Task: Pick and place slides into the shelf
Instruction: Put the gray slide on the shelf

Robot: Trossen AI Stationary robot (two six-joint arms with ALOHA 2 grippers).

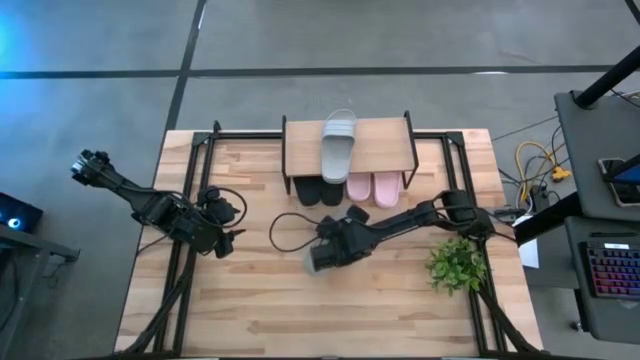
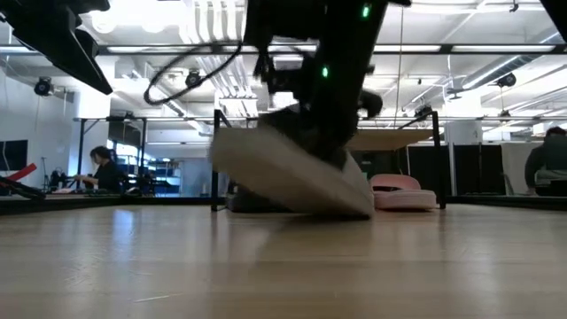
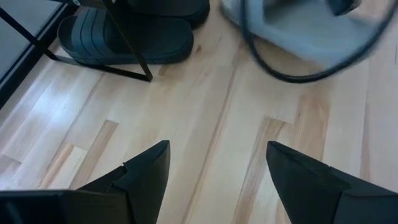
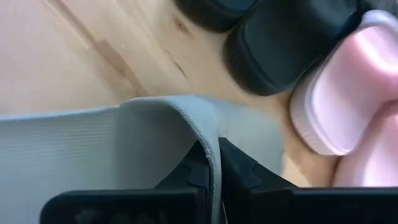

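My right gripper (image 1: pixel 330 250) is near the table's middle, in front of the shelf (image 1: pixel 380 145), and is shut on a light grey slide (image 1: pixel 316 260). In the low view this slide (image 2: pixel 283 173) hangs tilted. A second grey slide (image 1: pixel 338 143) lies on the shelf's wood top. Two black slides (image 1: pixel 318 190) and two pale pink slides (image 1: pixel 372 188) rest on their soles under the shelf. My left gripper (image 3: pixel 217 168) is open over bare wood on the left part of the table (image 1: pixel 225 240), touching nothing. My right gripper pinches the grey slide's strap at its edge (image 4: pixel 214 140), the thin strap wall standing between the two fingers (image 4: pixel 198 169). One finger is under the strap and one outside it. The slide (image 2: pixel 292 177) is tilted; whether its low end (image 2: pixel 361 209) touches the table, I cannot tell.
A small green plant (image 1: pixel 458 265) stands right of my right arm. A dark cable loops over the table (image 1: pixel 285 235) by the held slide. The shelf's thin black legs (image 3: pixel 134 53) stand beside the black slide (image 3: pixel 124 37). People sit in the room behind (image 2: pixel 99 168).
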